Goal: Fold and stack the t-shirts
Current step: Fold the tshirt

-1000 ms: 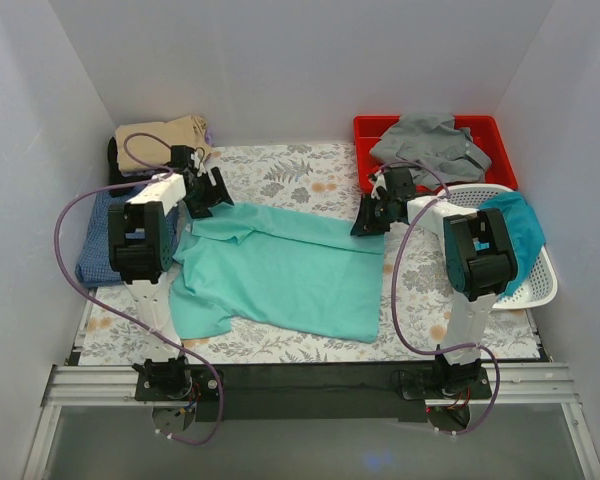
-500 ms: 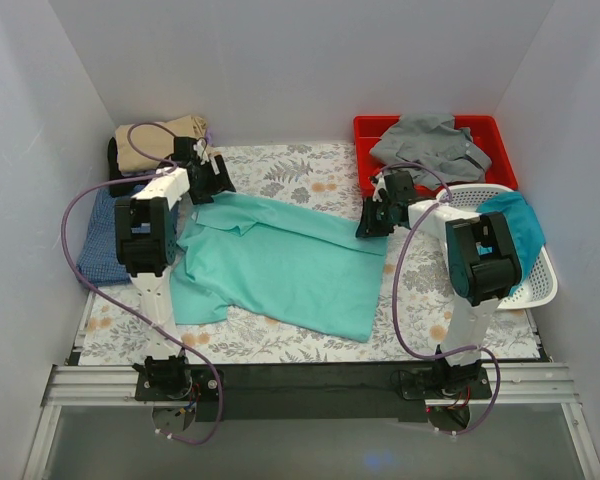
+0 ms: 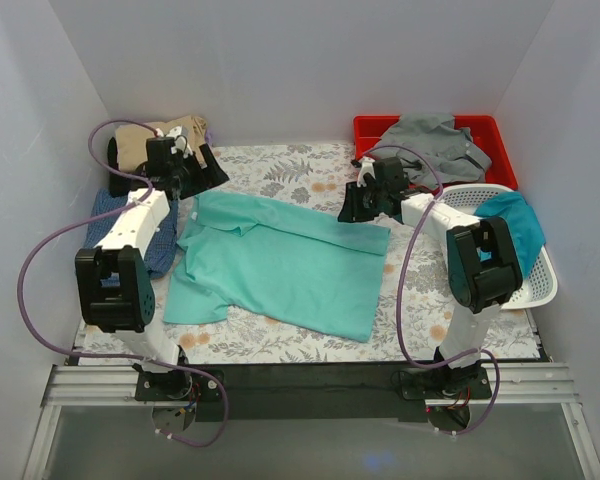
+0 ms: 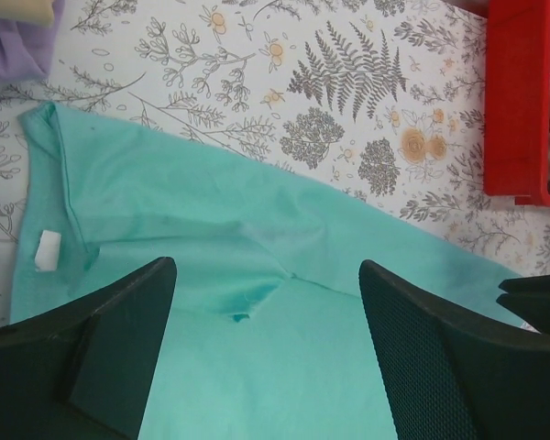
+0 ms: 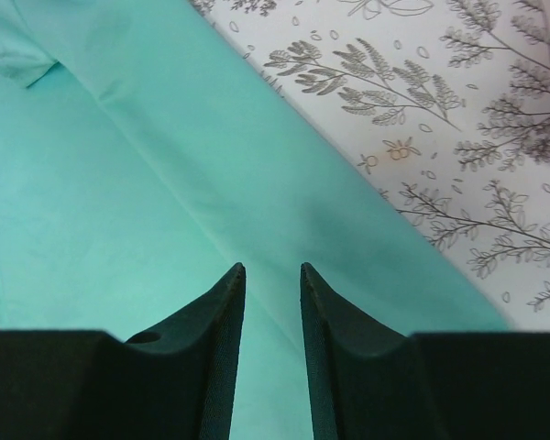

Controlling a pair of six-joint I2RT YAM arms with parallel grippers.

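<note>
Mint green t-shirt (image 3: 280, 260) lies flat on the surface (image 3: 310, 172), long axis running from the collar under the wide-spread left hand (image 4: 261, 275) to the hem edge under the right hand (image 5: 271, 275). That hand's fingers stand narrowly apart, seemingly empty.

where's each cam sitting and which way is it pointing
Top external: fixed above and behind the bases, looking down on the table; both arms show, left claw and right claw at the mint t-shirt's far edge.
Left wrist: on the left arm, looking down at the shirt's collar end; its two fingers show, wide apart.
Right wrist: on the right arm, looking down at the shirt's edge; its fingers show, narrowly apart.
Shared: top external and left wrist both show the red bin.
</note>
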